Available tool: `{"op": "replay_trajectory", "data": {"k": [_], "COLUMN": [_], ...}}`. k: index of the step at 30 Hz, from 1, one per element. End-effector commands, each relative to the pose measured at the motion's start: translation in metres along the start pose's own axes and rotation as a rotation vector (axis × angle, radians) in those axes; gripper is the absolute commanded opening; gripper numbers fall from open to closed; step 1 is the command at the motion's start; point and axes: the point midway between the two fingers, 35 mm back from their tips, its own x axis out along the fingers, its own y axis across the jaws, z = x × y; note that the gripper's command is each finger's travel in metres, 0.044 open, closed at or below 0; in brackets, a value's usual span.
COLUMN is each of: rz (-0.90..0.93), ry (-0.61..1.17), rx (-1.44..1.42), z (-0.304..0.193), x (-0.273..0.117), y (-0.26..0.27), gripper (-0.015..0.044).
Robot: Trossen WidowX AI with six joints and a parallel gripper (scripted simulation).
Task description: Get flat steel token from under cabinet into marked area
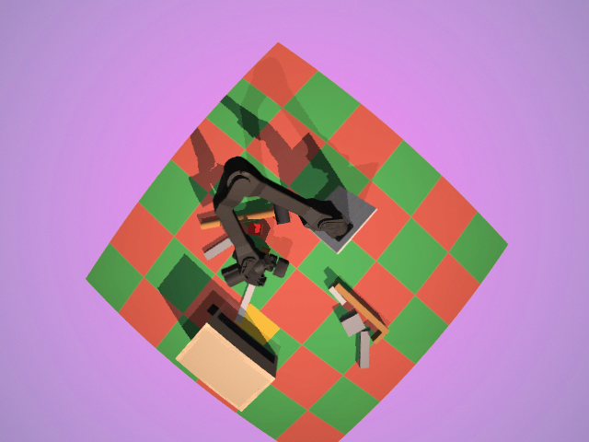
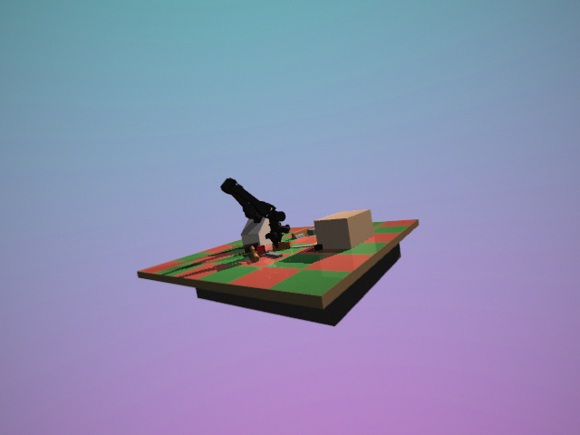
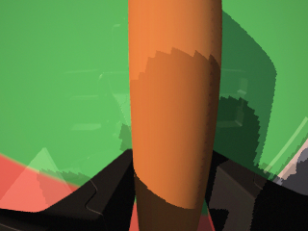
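My gripper [image 1: 260, 275] [image 2: 277, 244] [image 3: 167, 157] is shut on the orange handle [image 2: 284, 245] [image 3: 175, 106] of a tool, low over the table. The tool's pale rod [image 1: 247, 300] runs from beneath the hand toward the cabinet [image 1: 225, 366] [image 2: 333, 234]. The rod's far end lies in shadow at the cabinet's dark front; how far it reaches under cannot be told. The yellow marked area [image 1: 262, 327] lies in front of the cabinet, beside the rod's far part. The steel token is not visible in any view.
A red block [image 1: 256, 228] [image 2: 260, 249], an orange bar [image 1: 209, 223] and a grey bar [image 1: 217, 249] lie behind the hand, near the arm. Another orange bar [image 1: 363, 311] and grey blocks [image 1: 352, 323] [image 1: 363, 351] lie to the right in the top view.
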Motion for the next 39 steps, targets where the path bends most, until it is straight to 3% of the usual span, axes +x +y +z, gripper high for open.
{"op": "replay_trajectory", "data": {"k": [1,39], "rz": [0.008,0.008], "ry": [0.002,0.001], "rx": [-0.006,-0.211], "z": [-0.0080,-0.0044], "x": [0.0010,-0.0032], "y": [0.0014,0.0005], "gripper": [0.0000,0.0000]}}
